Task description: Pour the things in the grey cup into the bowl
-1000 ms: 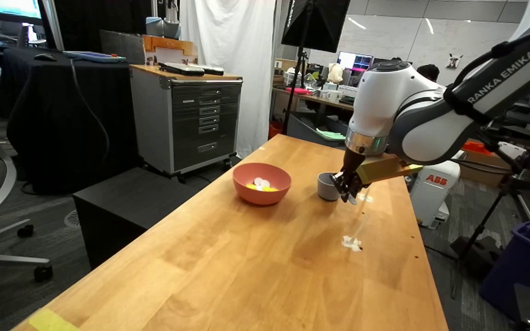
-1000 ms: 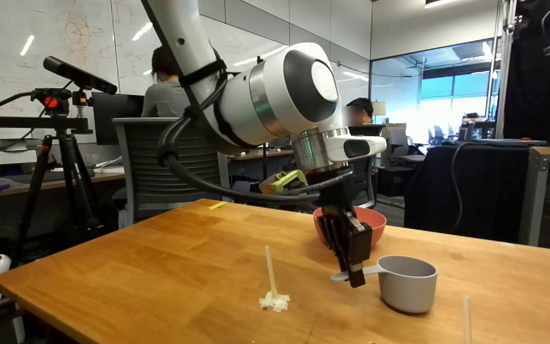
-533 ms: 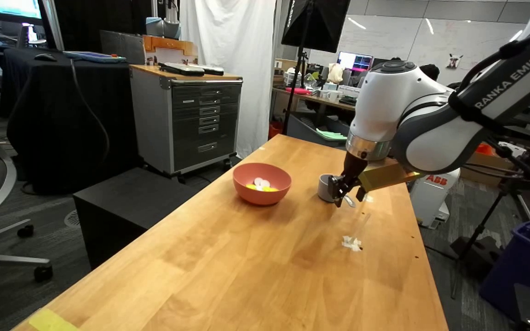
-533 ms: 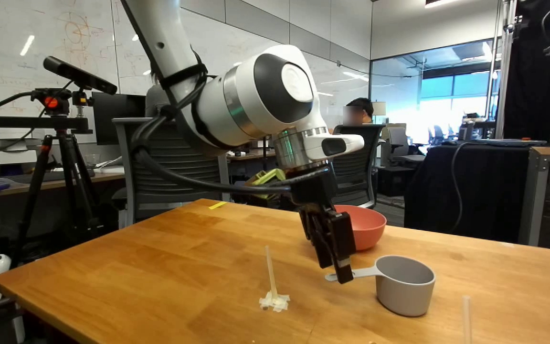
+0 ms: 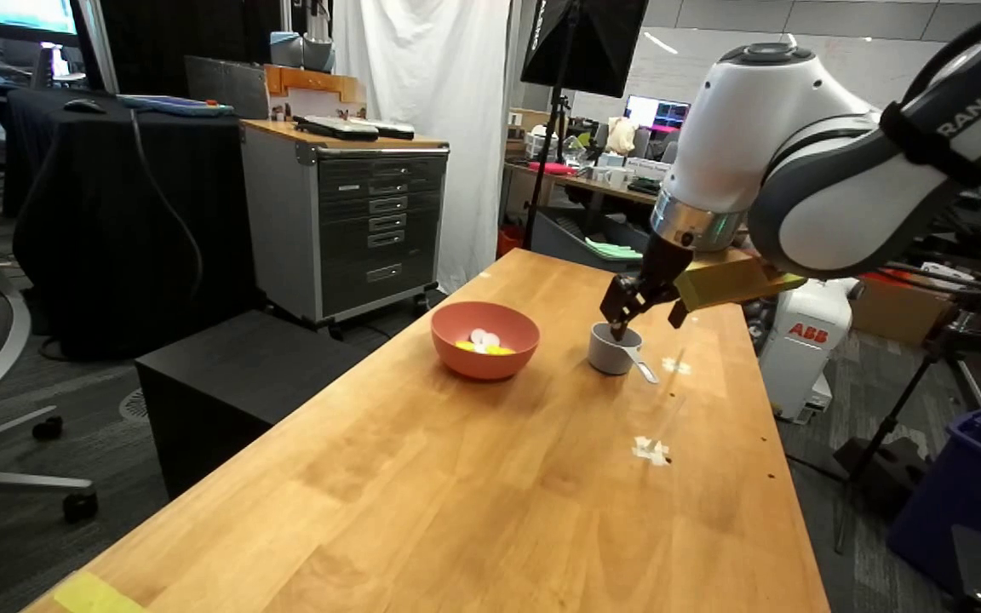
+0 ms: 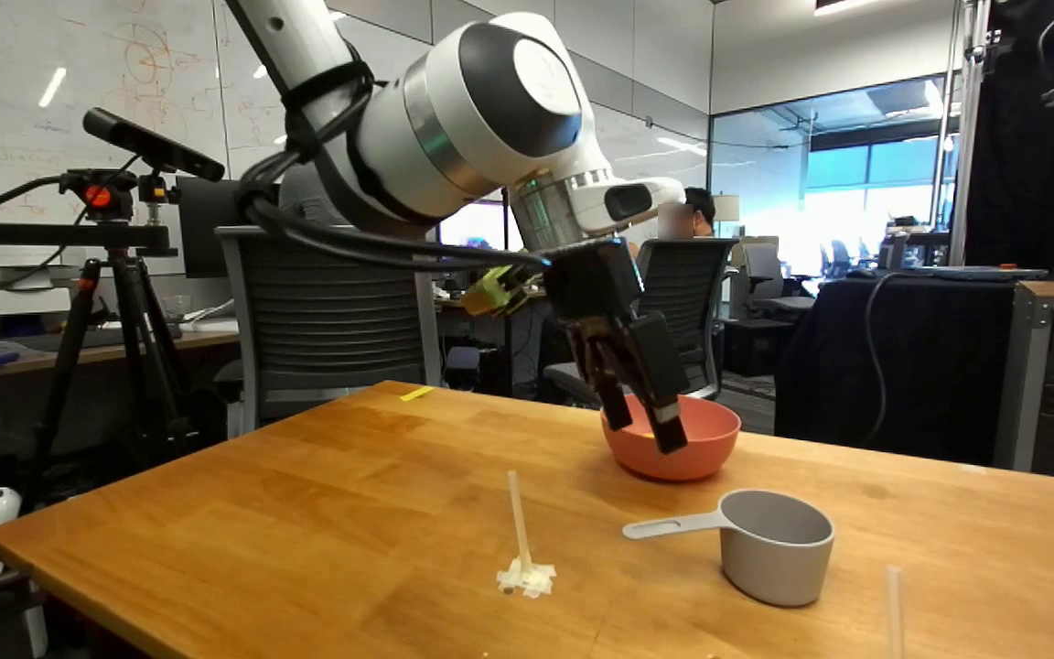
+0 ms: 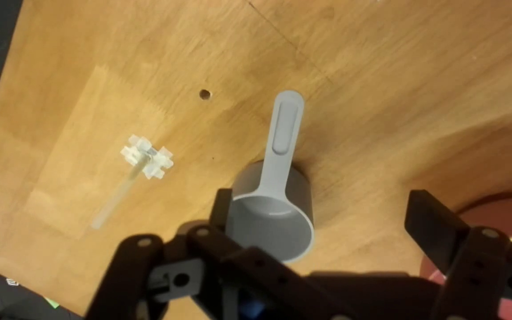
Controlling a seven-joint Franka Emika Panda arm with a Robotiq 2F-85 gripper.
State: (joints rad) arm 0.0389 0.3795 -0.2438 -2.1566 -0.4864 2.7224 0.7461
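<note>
The grey cup [image 6: 776,569] stands upright on the table, its long flat handle [image 6: 673,525] free of the fingers. Seen in the wrist view, the inside of the cup [image 7: 274,226] is bare grey. The pink-red bowl [image 5: 482,366] sits apart from the cup and holds the things, white and yellow bits [image 5: 484,342]. Above the table, my gripper [image 6: 644,426] is open with its fingers wide apart and nothing held. In the wrist view the gripper [image 7: 322,211] spans over the cup, one finger [image 7: 221,209] overlapping its rim in the picture.
A thin translucent stick [image 6: 519,522] rises from a patch of white tape on the wooden table [image 6: 353,531]. Another such stick [image 6: 895,613] stands near the cup. A yellow tape strip [image 5: 97,593] marks a table corner.
My gripper has let go of the cup's handle, opened wide and risen clear of it. The cup has settled very slightly and stays on the table; the bowl has not moved.
</note>
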